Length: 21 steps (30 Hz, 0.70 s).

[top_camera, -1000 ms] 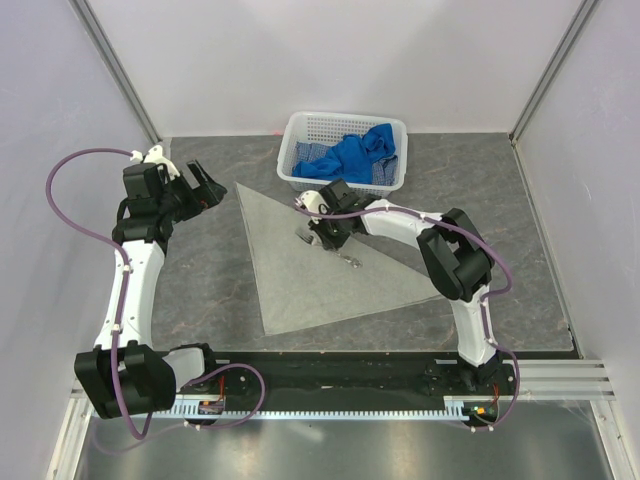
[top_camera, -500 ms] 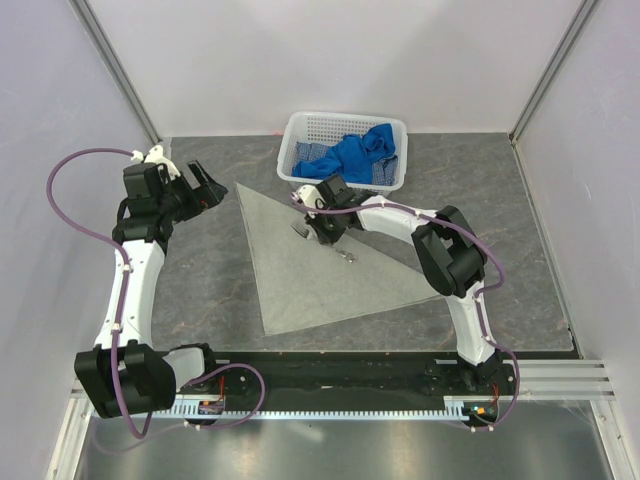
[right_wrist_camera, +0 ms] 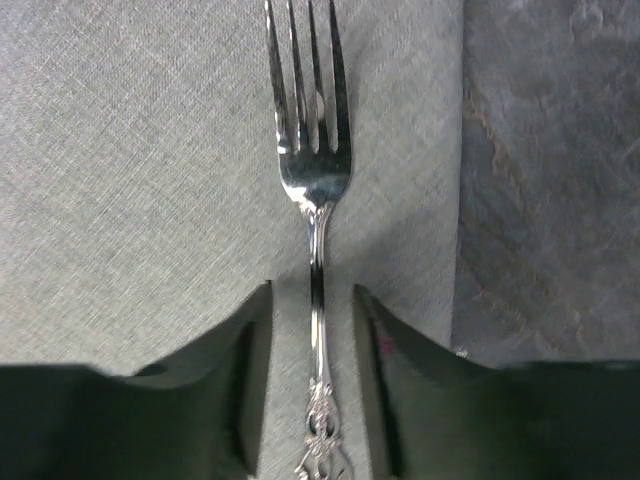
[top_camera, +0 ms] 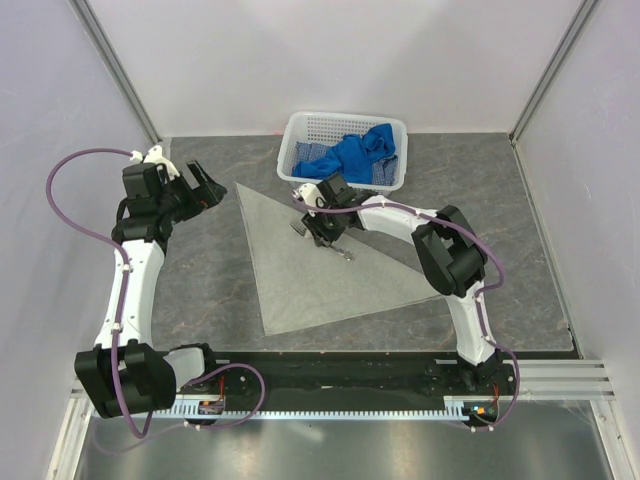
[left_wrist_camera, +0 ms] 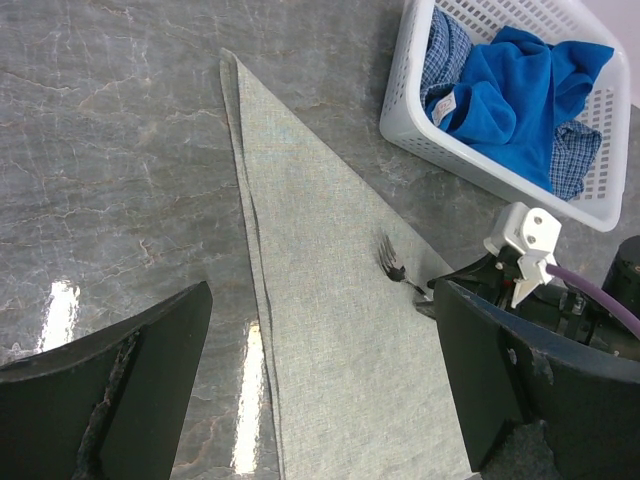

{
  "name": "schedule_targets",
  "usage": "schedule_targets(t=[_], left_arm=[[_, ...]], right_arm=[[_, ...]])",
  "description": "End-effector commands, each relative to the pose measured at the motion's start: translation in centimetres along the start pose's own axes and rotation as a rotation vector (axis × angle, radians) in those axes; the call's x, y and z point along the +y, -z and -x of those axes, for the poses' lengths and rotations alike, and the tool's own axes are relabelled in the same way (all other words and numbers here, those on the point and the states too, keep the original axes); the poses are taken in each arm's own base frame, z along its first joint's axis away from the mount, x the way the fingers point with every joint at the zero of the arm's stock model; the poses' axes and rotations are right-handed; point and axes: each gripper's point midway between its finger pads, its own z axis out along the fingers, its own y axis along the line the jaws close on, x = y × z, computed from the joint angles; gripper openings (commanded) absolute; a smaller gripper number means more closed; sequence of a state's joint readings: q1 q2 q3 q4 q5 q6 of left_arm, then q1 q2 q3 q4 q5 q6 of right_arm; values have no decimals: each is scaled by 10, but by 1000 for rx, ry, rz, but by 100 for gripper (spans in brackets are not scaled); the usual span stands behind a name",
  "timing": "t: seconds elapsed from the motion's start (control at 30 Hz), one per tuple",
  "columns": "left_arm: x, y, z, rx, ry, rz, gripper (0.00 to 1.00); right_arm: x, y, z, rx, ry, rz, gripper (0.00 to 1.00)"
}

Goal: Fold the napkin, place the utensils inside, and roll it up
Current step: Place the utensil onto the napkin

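Observation:
The napkin (top_camera: 310,270) lies flat on the table, folded into a triangle; it also shows in the left wrist view (left_wrist_camera: 330,330) and the right wrist view (right_wrist_camera: 150,180). The silver fork (right_wrist_camera: 313,180) lies on it close to its right edge, tines pointing away from the wrist. Its handle end shows in the top view (top_camera: 348,256) and its tines in the left wrist view (left_wrist_camera: 390,262). My right gripper (right_wrist_camera: 313,295) is open, with one finger on each side of the fork's handle and a gap on both sides. My left gripper (top_camera: 205,188) is open and empty, above the table left of the napkin's far corner.
A white basket (top_camera: 300,130) holding blue cloths (top_camera: 355,155) stands just behind the right gripper. It also shows in the left wrist view (left_wrist_camera: 400,120). Walls close in the table on three sides.
My right gripper and the fork shifted slightly up and left, toward the basket. The left arm has not moved.

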<state>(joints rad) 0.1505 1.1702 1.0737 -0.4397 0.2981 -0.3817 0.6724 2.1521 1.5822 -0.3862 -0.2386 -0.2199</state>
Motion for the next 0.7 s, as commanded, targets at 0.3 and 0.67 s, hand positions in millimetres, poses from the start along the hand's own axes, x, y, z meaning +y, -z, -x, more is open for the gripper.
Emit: schedule_targets(t=[0.3, 0.67], left_arm=[[-16, -6, -4, 12, 60, -97, 100], [-39, -7, -15, 42, 28, -165, 99]], right_arm=[[-7, 110, -39, -63, -352, -258, 63], [-64, 235, -167, -254, -1016, -606, 62]])
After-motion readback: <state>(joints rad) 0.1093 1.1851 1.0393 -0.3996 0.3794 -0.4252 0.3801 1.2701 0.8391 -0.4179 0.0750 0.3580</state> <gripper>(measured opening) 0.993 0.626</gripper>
